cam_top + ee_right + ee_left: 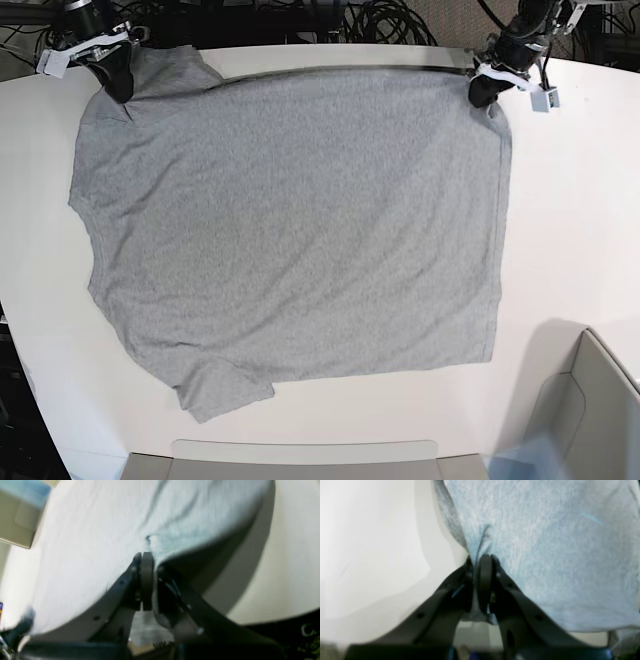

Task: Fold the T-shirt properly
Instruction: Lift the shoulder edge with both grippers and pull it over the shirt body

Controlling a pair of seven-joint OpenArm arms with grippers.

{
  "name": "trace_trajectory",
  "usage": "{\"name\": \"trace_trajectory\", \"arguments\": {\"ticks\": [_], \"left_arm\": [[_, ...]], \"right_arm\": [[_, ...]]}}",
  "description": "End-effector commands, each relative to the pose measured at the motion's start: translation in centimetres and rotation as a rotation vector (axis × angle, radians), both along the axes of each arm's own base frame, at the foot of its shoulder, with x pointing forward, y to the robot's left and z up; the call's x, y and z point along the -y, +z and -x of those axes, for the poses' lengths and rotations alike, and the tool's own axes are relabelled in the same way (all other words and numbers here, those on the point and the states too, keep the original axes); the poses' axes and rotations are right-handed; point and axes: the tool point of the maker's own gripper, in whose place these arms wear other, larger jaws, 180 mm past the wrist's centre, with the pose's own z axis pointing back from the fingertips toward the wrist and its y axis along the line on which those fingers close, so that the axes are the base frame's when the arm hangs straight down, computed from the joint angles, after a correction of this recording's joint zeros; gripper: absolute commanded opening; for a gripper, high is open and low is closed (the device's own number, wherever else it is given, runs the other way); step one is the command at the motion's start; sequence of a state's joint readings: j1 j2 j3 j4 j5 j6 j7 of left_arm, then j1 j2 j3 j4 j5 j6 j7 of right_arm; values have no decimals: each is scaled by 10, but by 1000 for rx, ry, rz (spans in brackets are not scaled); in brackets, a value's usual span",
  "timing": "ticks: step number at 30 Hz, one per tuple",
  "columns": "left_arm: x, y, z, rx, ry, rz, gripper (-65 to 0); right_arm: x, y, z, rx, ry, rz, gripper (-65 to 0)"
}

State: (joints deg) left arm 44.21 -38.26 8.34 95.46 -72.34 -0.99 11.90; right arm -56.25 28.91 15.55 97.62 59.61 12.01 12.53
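Note:
The light heather-grey T-shirt [290, 220] lies spread on the white table [570, 220], plain side up, its far edge stretched between the two grippers. My left gripper [481, 88] is shut on the shirt's far right corner; the left wrist view shows its fingers [485, 580] pinching the cloth [545, 555]. My right gripper [115, 75] is shut on the far left corner; the right wrist view shows its fingers [146, 580] clamped on a fold of the fabric [125, 530]. No lettering shows.
A grey bin [585, 420] stands at the near right corner and a flat grey tray edge [300, 460] runs along the near side. Black cables [380, 20] lie behind the table's far edge.

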Motion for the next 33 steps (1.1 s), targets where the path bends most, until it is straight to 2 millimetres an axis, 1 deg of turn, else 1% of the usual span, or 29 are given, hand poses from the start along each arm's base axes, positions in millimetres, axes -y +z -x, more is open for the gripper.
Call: {"name": "trace_trajectory", "arguments": {"ticks": [1,3,6,10,12,14,15,16,18,19,21,22,24,26,29,31,33], "left_arm": [[-7,3,7,-23,-2,-24,-650],[-11,15,1,9,5,-30,-650],[-13,19,-4,20,9,-35,-650],[-12,29,-37,95,13,-28,-650],[-13,31,-44,112,16,-29,-650],[-21,28,-44,90,46,-59,-650],[-28,27,-47,76,75,-86,-650],[-33,28,-56,79,98,-106,-650],[-39,32,-70,95,129,-129,-650],[-41,33,-74,99,137,-133,-650],[-40,34,-83,89,140,-125,-650],[-37,36,-91,81,134,-109,-650],[-30,42,-112,78,111,-79,-650],[-27,46,-123,72,103,-62,-650],[-27,52,-135,71,108,-51,-650],[-28,58,-147,100,112,-53,-650],[-32,57,-155,95,121,-47,-650]], "right_arm": [[5,14,-4,45,-3,9,-650],[7,25,-11,76,-1,21,-650],[11,31,-18,98,7,36,-650],[4,29,-45,61,123,65,-650],[11,34,-59,60,134,91,-650],[15,38,-75,53,165,118,-650],[16,40,-83,46,184,142,-650],[17,42,-92,41,209,180,-650],[14,42,-109,28,262,268,-650],[13,42,-117,26,278,305,-650],[9,39,-127,6,295,345,-650],[4,40,-134,12,313,361,-650],[-8,41,-142,22,371,387,-650],[-16,37,-149,13,399,427,-650],[-21,33,-157,9,388,478,-650],[-22,34,-164,18,373,506,-650],[-23,36,-172,26,358,526,-650]]}}
